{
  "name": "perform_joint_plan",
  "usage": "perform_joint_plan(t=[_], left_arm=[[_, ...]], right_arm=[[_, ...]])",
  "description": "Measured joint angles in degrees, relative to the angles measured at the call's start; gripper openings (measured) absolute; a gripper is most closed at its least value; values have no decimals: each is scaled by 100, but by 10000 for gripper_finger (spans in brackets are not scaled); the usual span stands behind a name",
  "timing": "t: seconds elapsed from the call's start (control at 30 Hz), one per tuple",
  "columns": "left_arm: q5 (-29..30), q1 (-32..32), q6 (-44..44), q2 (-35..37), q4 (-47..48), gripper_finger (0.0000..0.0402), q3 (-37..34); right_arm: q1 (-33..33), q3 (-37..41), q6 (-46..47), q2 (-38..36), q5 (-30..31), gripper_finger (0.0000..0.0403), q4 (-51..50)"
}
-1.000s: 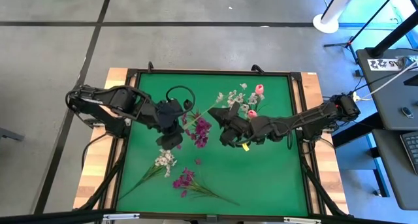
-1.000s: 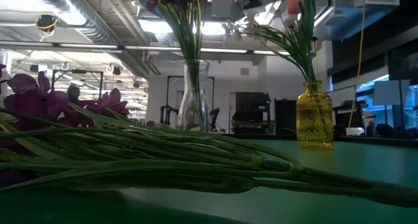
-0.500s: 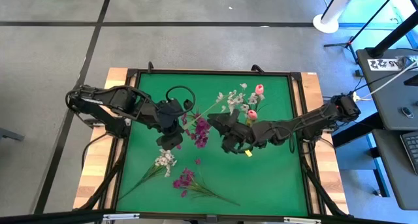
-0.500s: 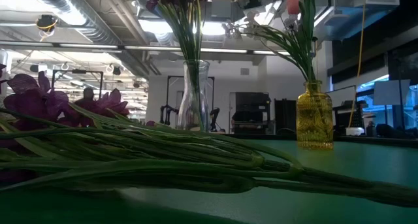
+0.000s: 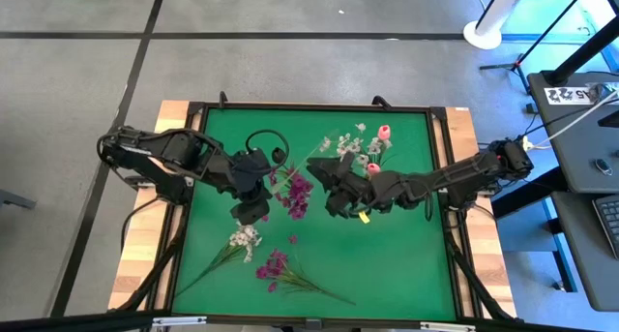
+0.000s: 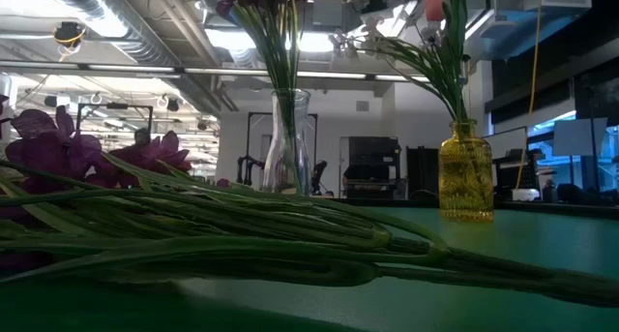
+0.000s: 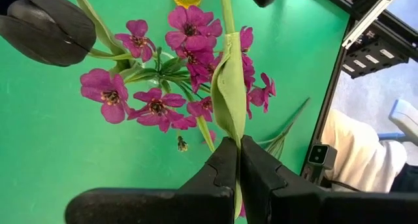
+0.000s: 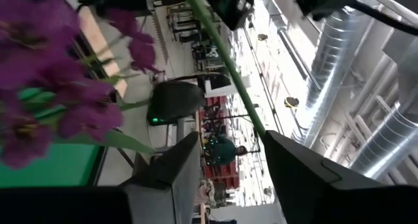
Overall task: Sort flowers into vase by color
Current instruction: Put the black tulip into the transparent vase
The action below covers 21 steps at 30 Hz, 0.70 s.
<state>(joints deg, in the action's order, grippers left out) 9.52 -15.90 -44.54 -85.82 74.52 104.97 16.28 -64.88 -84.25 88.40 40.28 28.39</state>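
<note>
Two vases are standing on the green table [image 5: 406, 264]: a clear glass vase [image 6: 287, 143] already carrying magenta sprays [image 5: 296, 190], and an amber vase [image 6: 465, 170] carrying white blossoms [image 5: 346, 143] and pink tulip buds [image 5: 383, 132]. One white spray [image 5: 244, 239] and one more purple spray [image 5: 274, 267] are lying flat near the front edge, not yet sorted.

The left gripper [image 7: 239, 160] is pinching a thin green stem [image 7: 228, 87] just above the magenta cluster, fingers closed right on it. The right gripper [image 8: 228, 162] is hovering beside the same bunch with its fingers spread apart and nothing between them, though a stem is crossing its view close by.

These flowers are looking very light and springy (wire-and-fabric stuff, most likely), so the stems are probably going to flex and swing once lifted, and the heads will drag the balance toward the bloom end. Taking hold on the bare stem, a little below the blossoms, seems safest; squeezing petals would crush or slip.

Much is staying hard to read. From above, both grippers are hiding the vase mouths, so which stem is seated and which is loose cannot be told. At table height the lying spray is blocking the foreground and the blossoms are cut off at the top. A dark bud is showing beside the magenta flowers.
</note>
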Motion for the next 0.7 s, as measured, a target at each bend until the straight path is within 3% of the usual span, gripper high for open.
perform_joint_plan(t=[0.7], left_arm=[[170, 0, -35, -6, 194, 2, 0]], right_arm=[[166, 0, 2, 0, -416, 170, 174]])
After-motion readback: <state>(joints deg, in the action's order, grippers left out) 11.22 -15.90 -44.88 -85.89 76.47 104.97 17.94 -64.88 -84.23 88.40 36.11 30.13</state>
